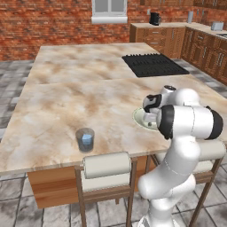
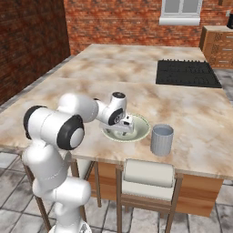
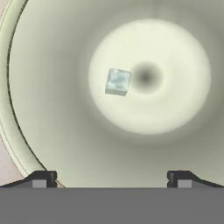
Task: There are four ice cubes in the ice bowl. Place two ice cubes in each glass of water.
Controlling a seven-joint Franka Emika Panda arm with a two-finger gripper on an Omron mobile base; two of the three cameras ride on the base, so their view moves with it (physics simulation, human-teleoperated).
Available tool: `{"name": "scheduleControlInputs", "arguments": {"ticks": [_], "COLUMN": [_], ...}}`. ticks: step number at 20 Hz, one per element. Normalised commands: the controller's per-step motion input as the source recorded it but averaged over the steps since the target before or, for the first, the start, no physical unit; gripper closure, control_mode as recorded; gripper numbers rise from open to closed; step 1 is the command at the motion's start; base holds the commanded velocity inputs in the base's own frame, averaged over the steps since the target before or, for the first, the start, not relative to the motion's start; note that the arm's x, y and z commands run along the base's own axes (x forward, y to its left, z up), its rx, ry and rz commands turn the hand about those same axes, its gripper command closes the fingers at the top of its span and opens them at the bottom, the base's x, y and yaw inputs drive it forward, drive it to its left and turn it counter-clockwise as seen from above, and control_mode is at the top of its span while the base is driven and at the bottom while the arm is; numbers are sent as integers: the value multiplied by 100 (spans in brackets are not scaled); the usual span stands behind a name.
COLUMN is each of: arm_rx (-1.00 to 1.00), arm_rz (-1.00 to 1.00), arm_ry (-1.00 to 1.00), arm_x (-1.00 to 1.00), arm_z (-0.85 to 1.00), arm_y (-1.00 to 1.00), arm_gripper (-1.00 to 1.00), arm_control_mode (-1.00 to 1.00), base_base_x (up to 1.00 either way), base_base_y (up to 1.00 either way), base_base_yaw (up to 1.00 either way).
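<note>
The gripper (image 2: 128,126) is hanging over the ice bowl (image 2: 142,133), fingers (image 3: 41,179) spread wide apart and holding nothing. Seen from the hand camera, one ice cube (image 3: 117,82) is lying on the bowl's flat floor, just beside its centre; I am seeing no other cube in there.

One glass of water (image 1: 85,139) is standing near the counter's front edge, well apart from the bowl, with something pale blue in it, probably ice. The second glass (image 2: 162,139) is sitting just beside the bowl; whether it has ice inside I cannot tell.

Judgement: the robot is setting up another pick from the bowl, the task well along.

The next move is calling for:
- shifting the hand so the cube falls midway between the fingers
- lowering until the tips bracket it
- closing gently, since a small slick cube could squirt sideways
- lifting clear of the rim before carrying it to a glass
</note>
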Motion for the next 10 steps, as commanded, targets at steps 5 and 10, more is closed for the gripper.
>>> {"name": "scheduleControlInputs", "arguments": {"ticks": [5,10], "arm_rx": [0,0], "arm_rz": [0,0], "arm_ry": [-1,-3], "arm_x": [25,27], "arm_z": [-19,-13], "arm_y": [0,0], "arm_gripper": [-100,-100], "arm_control_mode": [-100,-100], "base_base_x": [0,0], "base_base_y": [0,0], "base_base_yaw": [0,0]}}
